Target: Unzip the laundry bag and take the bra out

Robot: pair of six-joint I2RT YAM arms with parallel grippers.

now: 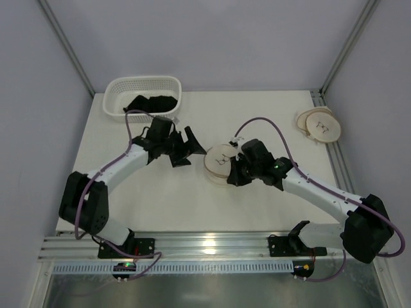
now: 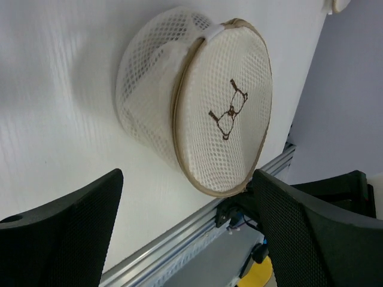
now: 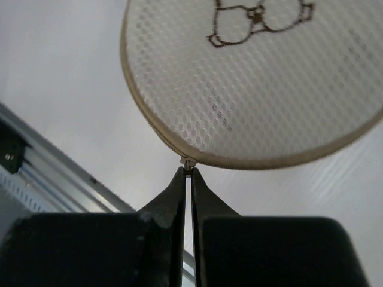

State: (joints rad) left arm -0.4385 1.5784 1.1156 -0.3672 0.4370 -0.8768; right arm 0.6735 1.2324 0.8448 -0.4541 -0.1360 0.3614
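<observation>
Finding: the laundry bag [image 1: 220, 163] sits about mid-table, well apart from every edge, and appears to lie flat with its printed face up. Judged from its look, it is a light, soft mesh drum with only the tan rim [image 2: 179, 113] giving it any stiffness. It will probably slide or lift when you pull, and the mesh would snag or crush if you squeezed it. The sound place to hold it is the small metal zip pull [image 3: 188, 162] on the rim, with a steadying hold on the rim or wall opposite. The right gripper [image 3: 188, 173] has its fingers pinched together on that pull, at the rim edge on the right arm's side. The left gripper [image 1: 192, 151] is spread wide, holds nothing, and stands just beside the bag on its far-left side without touching it. From its wrist view the printed face lies between its fingers [image 2: 66, 233]. The bra cannot be made out through the mesh, so you should take it to be inside. The zip shows no opening in these views.
</observation>
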